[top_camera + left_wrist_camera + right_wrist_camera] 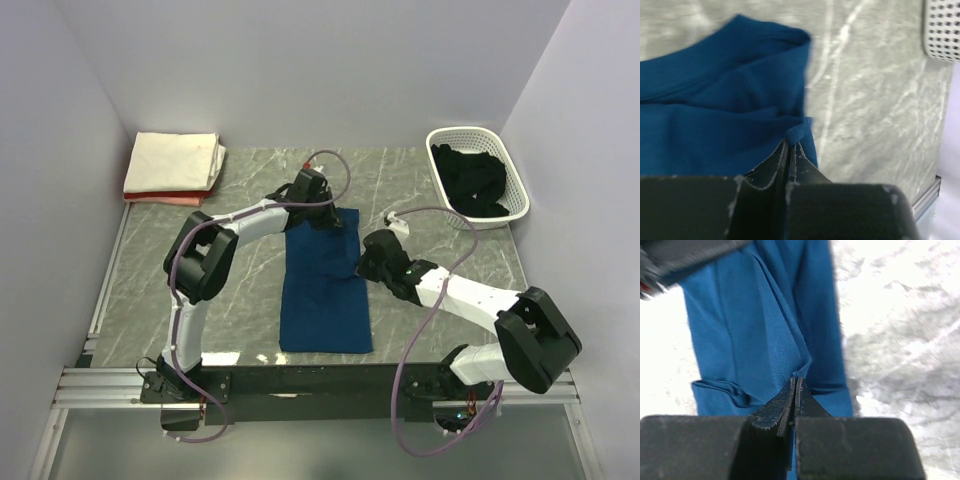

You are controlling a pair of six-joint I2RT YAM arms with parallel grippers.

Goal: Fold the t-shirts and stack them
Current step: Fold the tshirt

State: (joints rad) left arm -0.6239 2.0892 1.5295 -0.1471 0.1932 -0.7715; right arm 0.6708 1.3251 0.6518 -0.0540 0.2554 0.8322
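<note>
**Two grips, one long strip**

The navy blue cloth t-shirt [325, 300] lies on the grey table [240, 290], apart from the white plastic lattice basket [478, 132], with its long axis running away from the arm bases. Its far end is clamped in the left end effector [790, 142], and its basket-side edge in the right end effector [796, 381].

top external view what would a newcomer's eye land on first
The long navy blue cloth t-shirt, a folded strip at the table's middle, stands out first, the left end effector shut on its far end and the right end effector on its right edge. Then the cream-white and pink-red folded shirts stacked far left, and the white plastic lattice basket of black cloth far right.
</note>
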